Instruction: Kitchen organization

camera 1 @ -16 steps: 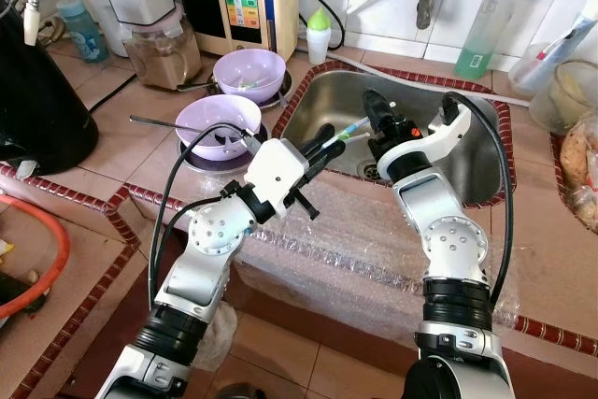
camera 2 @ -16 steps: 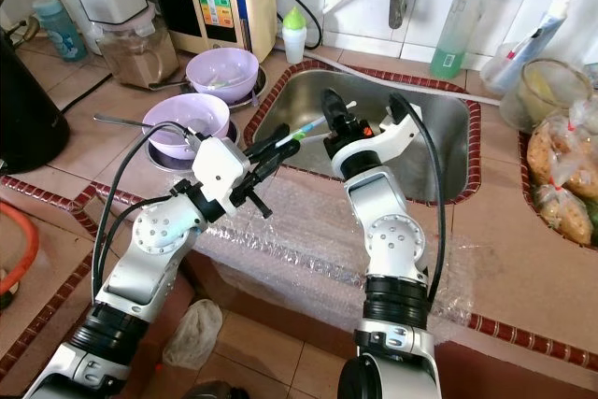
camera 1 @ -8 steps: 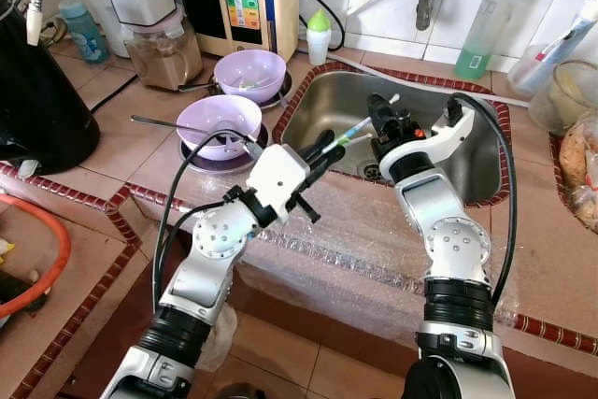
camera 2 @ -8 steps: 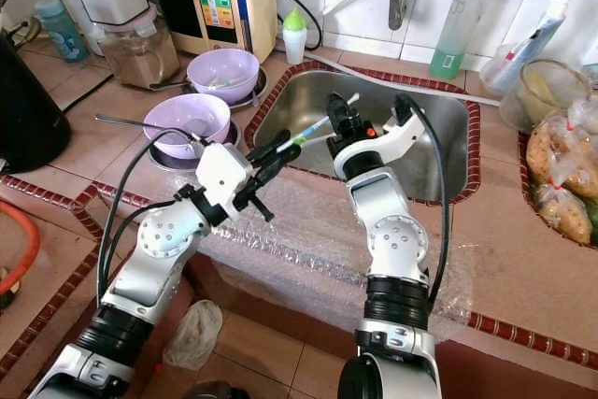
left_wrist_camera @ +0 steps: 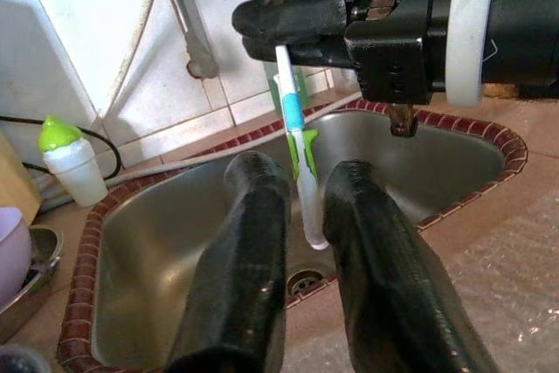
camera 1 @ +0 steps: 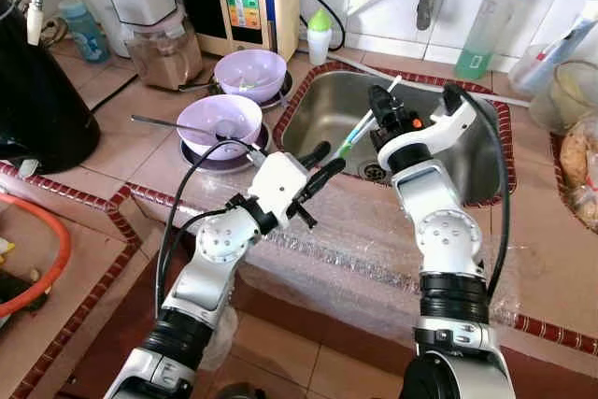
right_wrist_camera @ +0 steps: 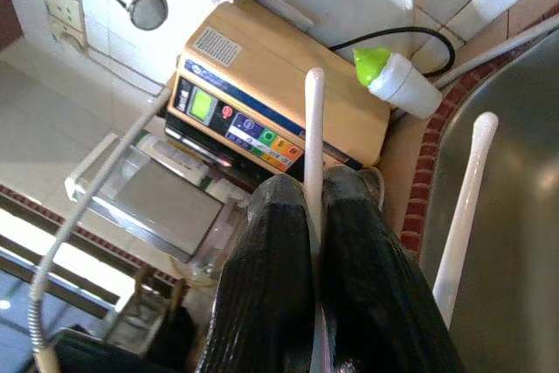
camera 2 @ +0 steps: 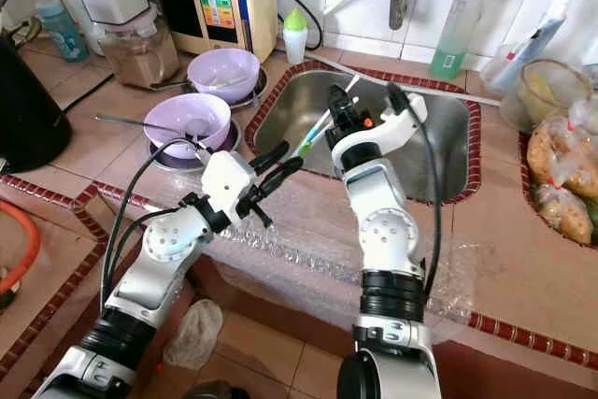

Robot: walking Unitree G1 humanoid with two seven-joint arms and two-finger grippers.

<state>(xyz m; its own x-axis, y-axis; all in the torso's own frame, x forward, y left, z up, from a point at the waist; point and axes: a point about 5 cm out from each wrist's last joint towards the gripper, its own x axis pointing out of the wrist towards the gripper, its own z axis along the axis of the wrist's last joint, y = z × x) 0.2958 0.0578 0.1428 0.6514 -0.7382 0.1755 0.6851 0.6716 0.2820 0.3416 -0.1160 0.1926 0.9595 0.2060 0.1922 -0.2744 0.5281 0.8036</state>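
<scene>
On the tiled counter (camera 1: 140, 151) sit two purple bowls (camera 1: 221, 123). Above the sink (camera 1: 486, 161), the right gripper (camera 1: 377, 111) pinches a pair of joined white-blue-green chopsticks (camera 1: 360, 123); the left gripper (camera 1: 322, 163) gapes empty.

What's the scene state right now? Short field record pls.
setting: tiled kitchen counter with a steel sink
right end effector: over the sink, shut on one stick of a pair of joined chopsticks
left end effector: open, at the sink's near edge, fingers either side of the joined chopsticks' lower end, not gripping
joined chopsticks: white, blue and green, tilted, held above the basin
bowls: two purple ones left of the sink
bottle: green, behind the sink
</scene>
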